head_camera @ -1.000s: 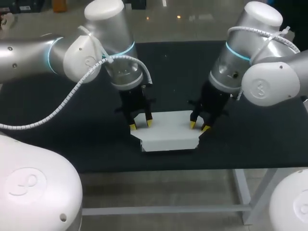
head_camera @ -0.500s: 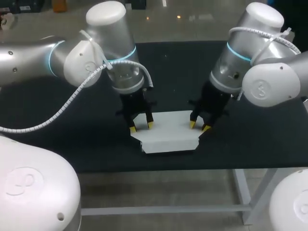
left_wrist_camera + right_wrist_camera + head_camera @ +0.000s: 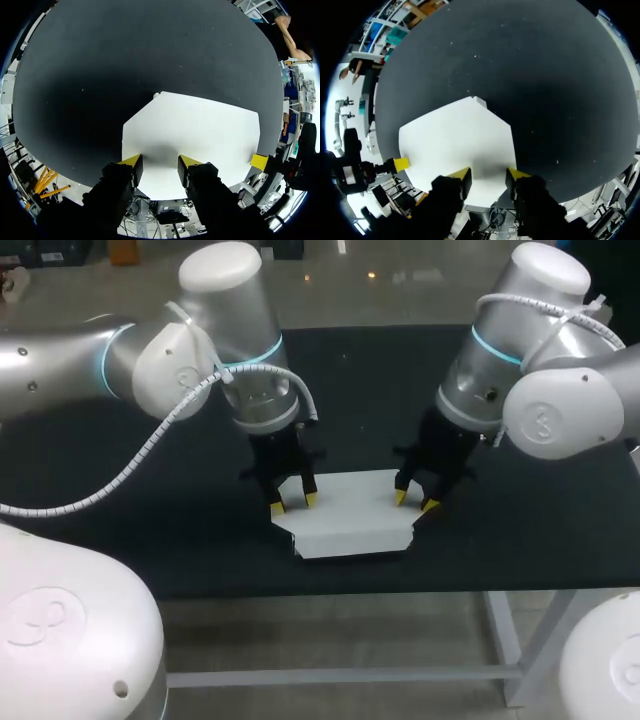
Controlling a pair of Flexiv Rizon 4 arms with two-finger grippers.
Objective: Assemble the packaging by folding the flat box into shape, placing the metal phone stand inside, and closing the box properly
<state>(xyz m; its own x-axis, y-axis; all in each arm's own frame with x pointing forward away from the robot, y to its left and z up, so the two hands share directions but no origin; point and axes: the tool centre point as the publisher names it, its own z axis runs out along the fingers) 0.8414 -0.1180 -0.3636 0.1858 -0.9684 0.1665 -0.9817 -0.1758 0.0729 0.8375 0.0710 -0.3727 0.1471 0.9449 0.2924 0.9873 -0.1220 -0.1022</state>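
Just under both half-open, empty jaws, far corners of flat box (image 3: pixel 350 522) in view.

**Black tabletop, white box lying flat**

My tabletop (image 3: pixel 150 540) has a black, matte surface that runs wide under both my arms. A pale frame with a leg shows below its near edge. Lying directly on the black surface is the flat box (image 3: pixel 350 518), white and unfolded. It sits close to the near edge, about midway between the sides. Its outline is roughly rectangular, with slanted corners and small notches on the near side. A few pale specks dot the black surface around it.
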